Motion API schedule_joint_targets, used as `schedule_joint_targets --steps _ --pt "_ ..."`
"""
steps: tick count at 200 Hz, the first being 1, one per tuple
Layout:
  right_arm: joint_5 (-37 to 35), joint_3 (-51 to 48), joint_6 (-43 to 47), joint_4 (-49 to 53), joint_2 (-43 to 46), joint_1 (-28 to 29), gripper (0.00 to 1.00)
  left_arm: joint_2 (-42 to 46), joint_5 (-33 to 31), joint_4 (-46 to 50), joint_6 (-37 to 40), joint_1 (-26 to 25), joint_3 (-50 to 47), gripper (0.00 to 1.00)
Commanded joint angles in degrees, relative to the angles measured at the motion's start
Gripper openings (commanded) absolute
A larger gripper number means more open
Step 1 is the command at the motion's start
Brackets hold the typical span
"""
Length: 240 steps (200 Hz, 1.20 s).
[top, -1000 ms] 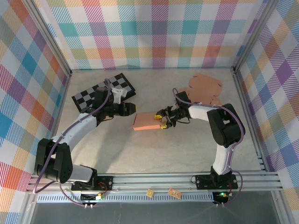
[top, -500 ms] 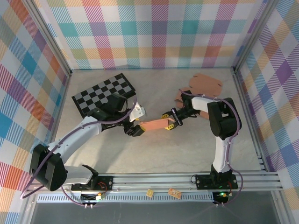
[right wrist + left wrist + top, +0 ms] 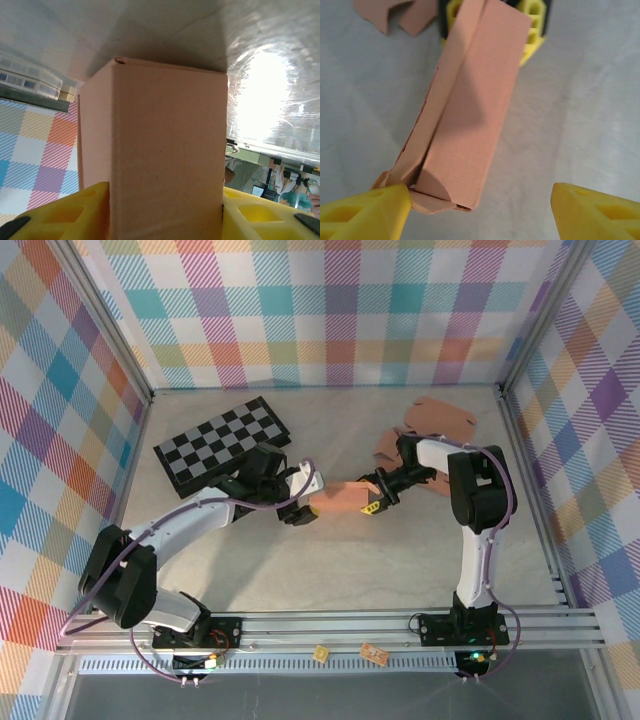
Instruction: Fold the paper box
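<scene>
Top external view: the paper box (image 3: 338, 497) sits at the centre of the frame, with the right gripper (image 3: 375, 502) clamped on its right end. In the right wrist view the cardboard is pinched between both yellow fingers (image 3: 60, 212). The left gripper (image 3: 480, 210) is spread wide, grasping nothing, and one fingertip at the lower left of the left wrist frame touches the box's near end.

No legible text or labels
</scene>
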<state>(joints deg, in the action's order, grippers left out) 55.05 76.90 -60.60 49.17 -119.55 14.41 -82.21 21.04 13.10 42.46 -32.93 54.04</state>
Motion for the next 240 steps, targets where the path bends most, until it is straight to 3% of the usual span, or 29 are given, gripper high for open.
schedule_joint_targets --steps 1,55,93,140,152,166,188,240 --pt "-5.15 0.22 2.83 4.83 -2.36 1.58 0.47 -0.85 -4.36 -7.53 -1.71 0.23 -2.25 0.77" --pt "-5.97 2.09 2.06 4.97 -2.88 0.0 0.45 8.14 5.24 4.7 -0.69 0.23 -1.91 0.77" --pt "-5.94 3.52 2.9 6.92 -3.09 -0.05 0.45 3.79 7.78 8.75 2.35 0.32 -2.36 0.79" --pt "-6.66 2.86 3.21 7.64 -2.45 -0.02 0.46 -4.38 5.49 -1.6 -1.56 1.46 -1.34 0.81" --pt "-6.63 2.6 2.95 7.53 -2.17 0.0 0.46 -6.06 5.75 -3.69 -3.15 1.46 -1.02 0.86" --pt "-6.9 2.38 2.77 7.36 -1.88 0.0 0.46 -7.09 4.38 -7.01 -5.19 1.44 -1.56 1.0" --pt "-6.95 2.34 2.56 7.21 -1.73 0.0 0.46 -7.3 4.76 -10.18 -6.23 1.46 -2.45 1.0" --pt "-7.99 3.34 1.98 6.92 -1.46 -0.01 0.48 -8.89 7.31 -7.39 -9.24 1.46 -1.59 0.84"
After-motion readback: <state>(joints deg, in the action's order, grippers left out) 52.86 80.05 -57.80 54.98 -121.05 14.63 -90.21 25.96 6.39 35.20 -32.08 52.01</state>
